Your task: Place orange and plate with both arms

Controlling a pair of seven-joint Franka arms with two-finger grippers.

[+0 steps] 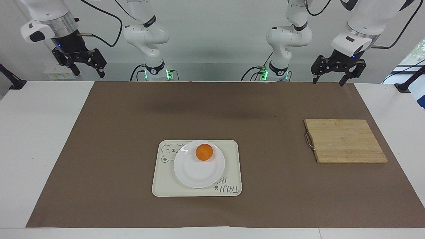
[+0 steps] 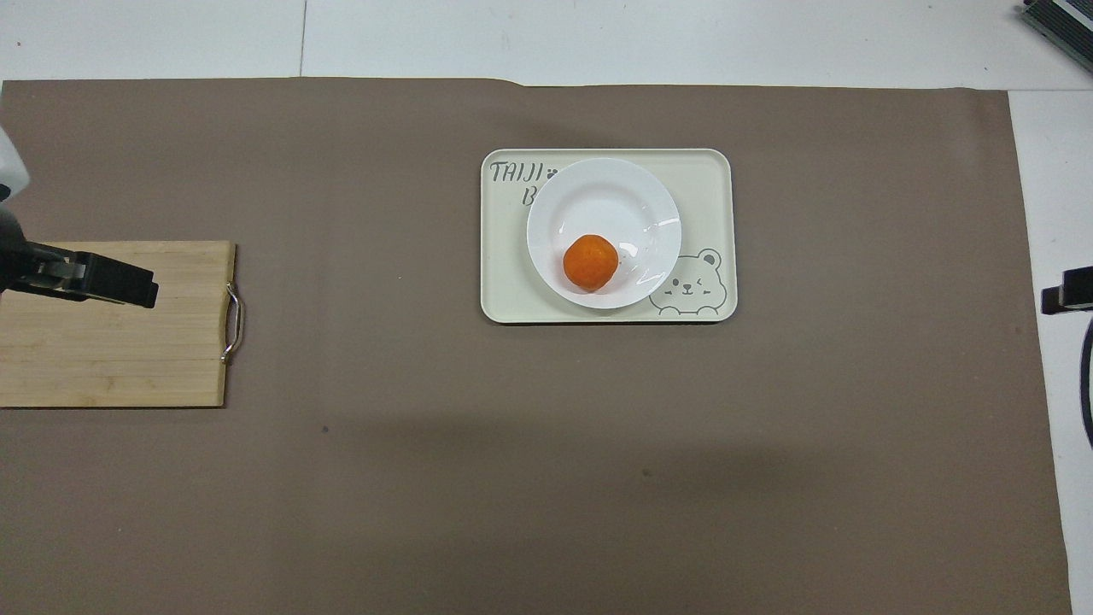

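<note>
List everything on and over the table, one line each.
orange: one, bright orange, on the plate, off its centre toward the robots.
plate: one, white, on the tray.
tray: one, cream with a bear drawing, mid-table.
cutting board: one, light wood with a metal handle, toward the left arm's end.
mat: one, brown, covering the table.
left end effector: one, black, open, empty, raised over the cutting board.
right end effector: one, black, open, empty, raised.
</note>
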